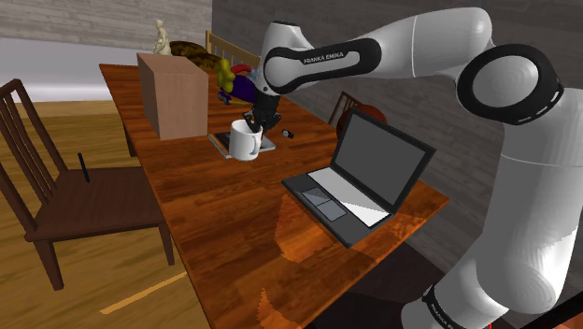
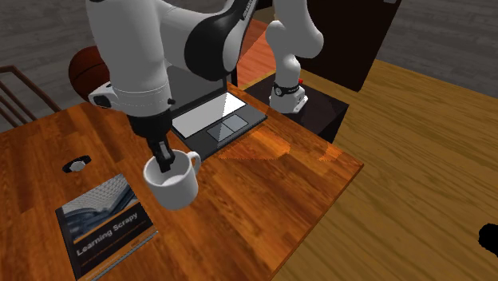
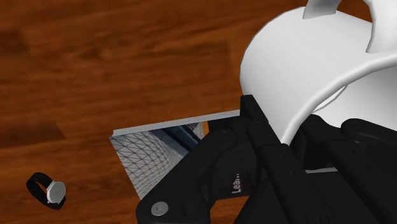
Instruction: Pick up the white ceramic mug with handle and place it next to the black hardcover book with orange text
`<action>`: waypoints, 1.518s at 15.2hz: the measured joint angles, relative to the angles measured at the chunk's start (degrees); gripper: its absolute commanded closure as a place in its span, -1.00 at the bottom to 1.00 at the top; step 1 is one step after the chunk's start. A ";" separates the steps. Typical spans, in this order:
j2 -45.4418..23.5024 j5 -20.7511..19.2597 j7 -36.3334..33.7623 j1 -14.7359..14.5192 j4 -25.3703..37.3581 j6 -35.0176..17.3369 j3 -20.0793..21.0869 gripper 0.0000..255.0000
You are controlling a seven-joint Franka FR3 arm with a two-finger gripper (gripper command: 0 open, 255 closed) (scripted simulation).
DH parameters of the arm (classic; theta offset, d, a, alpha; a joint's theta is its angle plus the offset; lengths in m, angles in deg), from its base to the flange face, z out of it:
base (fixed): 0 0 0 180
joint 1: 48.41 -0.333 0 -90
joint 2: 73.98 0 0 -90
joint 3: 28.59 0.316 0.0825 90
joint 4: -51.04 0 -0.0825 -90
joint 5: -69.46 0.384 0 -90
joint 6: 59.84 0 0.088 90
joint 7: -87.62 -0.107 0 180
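**Mug gripped by its rim, just beside the book: the placing step.**

The white mug (image 2: 174, 185) hangs tilted from the black pincer (image 2: 165, 162), which is clenched on its rim wall, one finger inside and one outside. The handle points toward the laptop (image 2: 215, 124). The mug sits just beside a corner of the dark book (image 2: 100, 227); whether its base clears the table (image 2: 263, 184) I cannot tell. The carry looks nearly done, so the next move calls for levelling the mug, lowering it onto bare wood beside the book, then letting go. There is open table between book and laptop. The table edge is well away from the book's far side, and a wristwatch (image 2: 77, 166) lies apart from the mug.
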 measured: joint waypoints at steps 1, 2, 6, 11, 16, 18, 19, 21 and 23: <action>-0.10 -0.09 -0.13 -0.02 -0.69 -0.79 -0.02 1.00; -0.39 -0.18 -0.21 -0.04 -1.09 -1.47 -0.06 1.00; -1.39 -0.54 -0.51 -0.08 -2.63 -3.98 -0.23 1.00; -3.05 -1.07 -0.84 -0.16 -3.94 -6.92 -0.51 1.00; -3.29 -1.19 -1.03 -0.24 -4.38 -7.60 -0.54 1.00; -3.29 -1.19 -1.03 -0.24 -4.39 -7.62 -0.54 -1.00; -3.28 -1.19 -1.03 -0.24 -4.39 -7.62 -0.54 -1.00; -3.26 -1.19 -1.03 -0.24 -4.40 -7.63 -0.54 -1.00; -3.26 -1.19 -1.03 -0.24 -4.40 -7.63 -0.54 -1.00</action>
